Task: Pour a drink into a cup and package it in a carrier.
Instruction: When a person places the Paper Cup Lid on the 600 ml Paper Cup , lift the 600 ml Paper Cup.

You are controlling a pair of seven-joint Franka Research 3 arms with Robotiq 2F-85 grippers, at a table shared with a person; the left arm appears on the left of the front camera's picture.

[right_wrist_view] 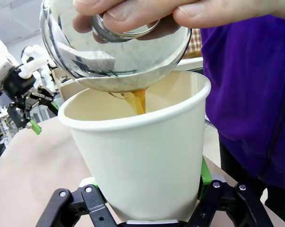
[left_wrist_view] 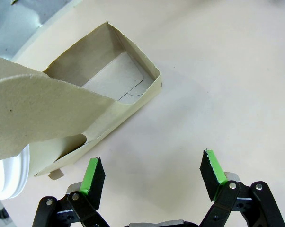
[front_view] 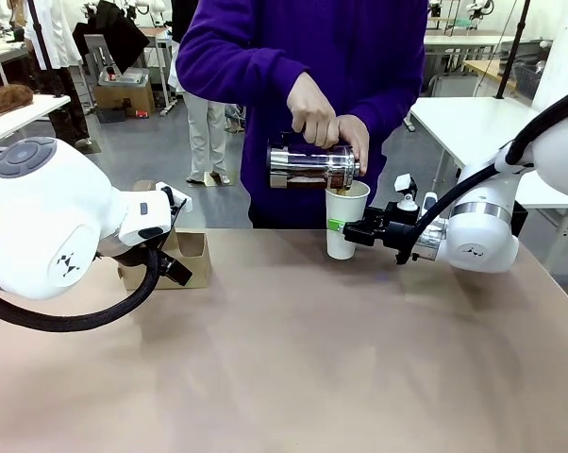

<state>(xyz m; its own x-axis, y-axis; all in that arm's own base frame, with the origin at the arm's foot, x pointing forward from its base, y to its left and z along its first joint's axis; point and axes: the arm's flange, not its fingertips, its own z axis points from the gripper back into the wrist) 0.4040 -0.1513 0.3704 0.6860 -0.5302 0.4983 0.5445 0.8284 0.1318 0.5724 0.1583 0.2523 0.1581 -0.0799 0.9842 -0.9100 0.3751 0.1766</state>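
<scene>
A person's hands (front_view: 326, 127) tip a glass carafe (front_view: 308, 165) over the tall white paper cup (front_view: 345, 217). A thin amber stream of the drink (right_wrist_view: 139, 100) runs from the carafe (right_wrist_view: 114, 52) into the cup (right_wrist_view: 142, 142). My right gripper (right_wrist_view: 148, 182) is shut on the cup's lower half and holds it upright on the table. The brown cardboard carrier (front_view: 194, 260) stands at the left, partly behind my left arm. My left gripper (left_wrist_view: 153, 172) hangs open just beside the carrier (left_wrist_view: 109, 94), nothing between its green pads (left_wrist_view: 94, 172).
What looks like a white lid lies beside the carrier; the far slot (left_wrist_view: 116, 82) is bare. The tan table (front_view: 293, 377) spreads out in front. The person in a purple top (front_view: 293, 47) stands at the far edge.
</scene>
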